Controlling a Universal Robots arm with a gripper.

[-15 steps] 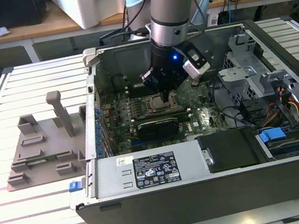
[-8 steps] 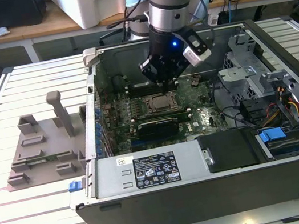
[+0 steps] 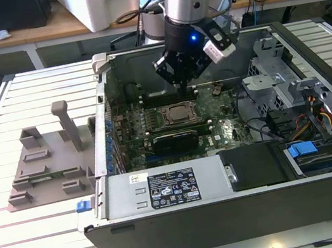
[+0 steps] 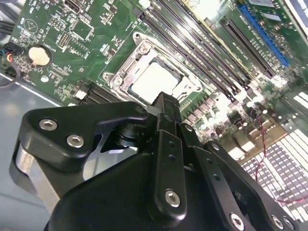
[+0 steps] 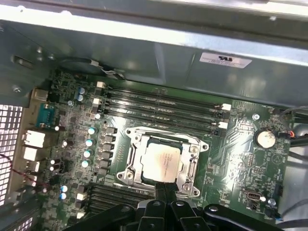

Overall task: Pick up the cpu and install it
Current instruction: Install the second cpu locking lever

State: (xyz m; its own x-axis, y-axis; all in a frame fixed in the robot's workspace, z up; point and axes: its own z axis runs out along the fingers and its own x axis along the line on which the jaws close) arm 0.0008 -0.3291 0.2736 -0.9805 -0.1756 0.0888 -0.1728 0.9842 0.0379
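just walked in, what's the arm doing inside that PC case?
The arm's gripper is hanging inside the open computer case, just above the motherboard. The cpu, a silvery square chip, is lying in the socket in both wrist views, so it looks already placed. The gripper's fingertips sit at the socket's edge, close to the chip; whether they touch it can't be made out. A grey plastic tray sits on the table at the exterior view's left, outside the case.
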